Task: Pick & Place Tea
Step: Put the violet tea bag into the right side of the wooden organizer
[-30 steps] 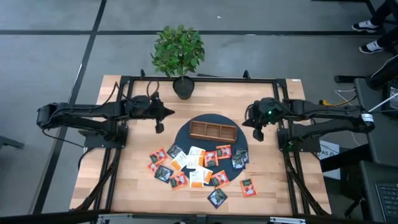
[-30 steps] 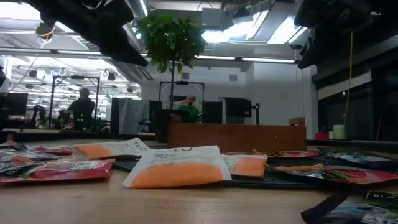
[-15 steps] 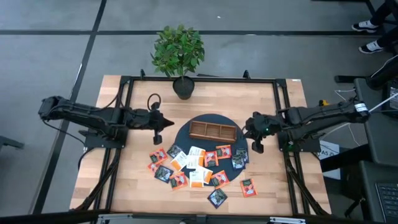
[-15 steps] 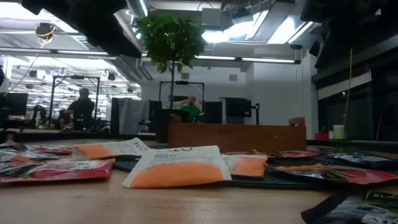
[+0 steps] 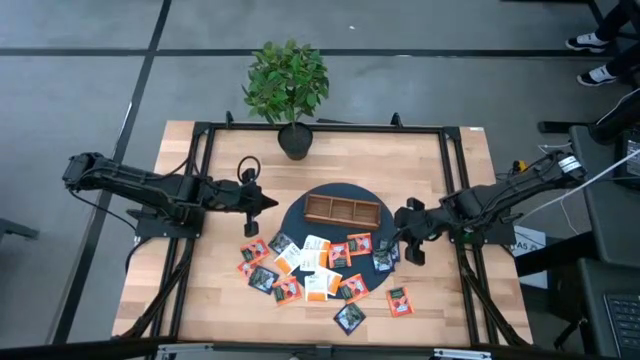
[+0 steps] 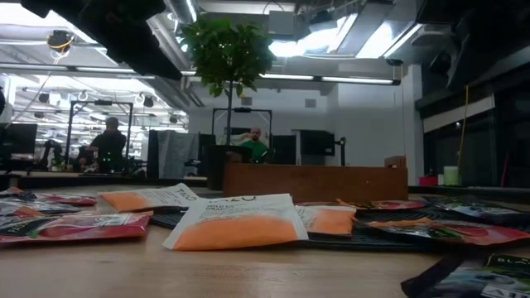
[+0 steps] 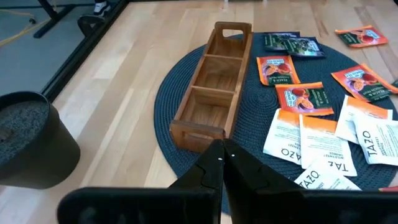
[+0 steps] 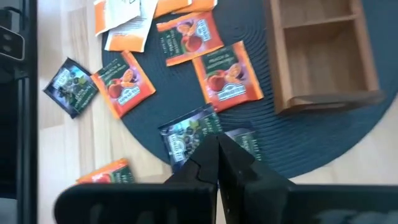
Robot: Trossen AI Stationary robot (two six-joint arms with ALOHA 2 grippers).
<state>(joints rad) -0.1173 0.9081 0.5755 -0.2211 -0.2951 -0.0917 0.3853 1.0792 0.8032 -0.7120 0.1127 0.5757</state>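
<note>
Several small tea sachets (image 5: 312, 266), orange, white and dark, lie flat and partly overlapping on the wooden table and on the near part of a dark round mat (image 5: 340, 192). A brown three-compartment wooden tray (image 5: 343, 209) stands on the mat behind them. My left gripper (image 5: 266, 203) hovers shut off the mat's left edge, pointing at the tray's end (image 7: 199, 134). My right gripper (image 5: 397, 237) hovers shut over the mat's right edge, tipped down above a dark sachet (image 8: 186, 135). Neither holds anything.
A potted plant (image 5: 288, 85) stands at the table's far edge, its dark pot (image 7: 28, 146) close to my left gripper. Two sachets (image 5: 399, 300) lie apart near the front. Black frame rails (image 5: 465, 280) run along both sides. Bare wood lies left of the pile.
My right gripper has swung toward the table's near edge, sinking a little and rolling, and now stands over the sachets at the mat's right edge. My left gripper has moved a short way toward the near edge. Both stayed shut. The sachets have not moved.
</note>
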